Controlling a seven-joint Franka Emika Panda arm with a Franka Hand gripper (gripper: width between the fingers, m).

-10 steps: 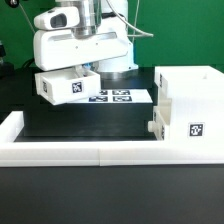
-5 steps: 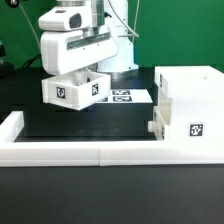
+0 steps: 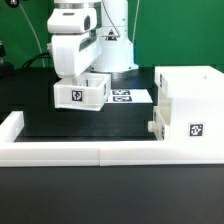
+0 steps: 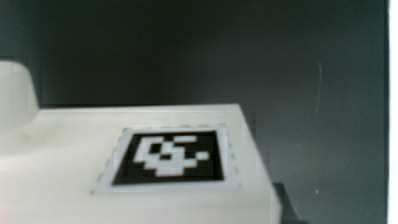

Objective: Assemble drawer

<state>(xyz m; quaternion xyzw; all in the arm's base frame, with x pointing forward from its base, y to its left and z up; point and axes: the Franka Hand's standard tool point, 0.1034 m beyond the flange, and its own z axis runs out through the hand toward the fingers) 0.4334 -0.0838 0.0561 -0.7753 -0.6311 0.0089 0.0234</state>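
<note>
My gripper (image 3: 88,76) is shut on a small white drawer tray (image 3: 82,94) with a square tag on its front, and holds it level above the black table. The large boxy shell (image 3: 190,88) stands at the exterior view's right, apart from the held tray. A second tray (image 3: 186,130) with a tag sits low in the shell's front, its knob (image 3: 152,128) sticking out. In the wrist view the held tray's white face and tag (image 4: 169,156) fill much of the picture's lower half, and my fingers are hidden.
The marker board (image 3: 130,97) lies flat behind the held tray, at the robot's base (image 3: 112,40). Long low white border blocks (image 3: 90,152) run along the front and the exterior view's left side (image 3: 10,128).
My gripper has stayed almost in place, holding the tray. The tray has turned, so its tagged face now shows more squarely. The shell has not moved.
</note>
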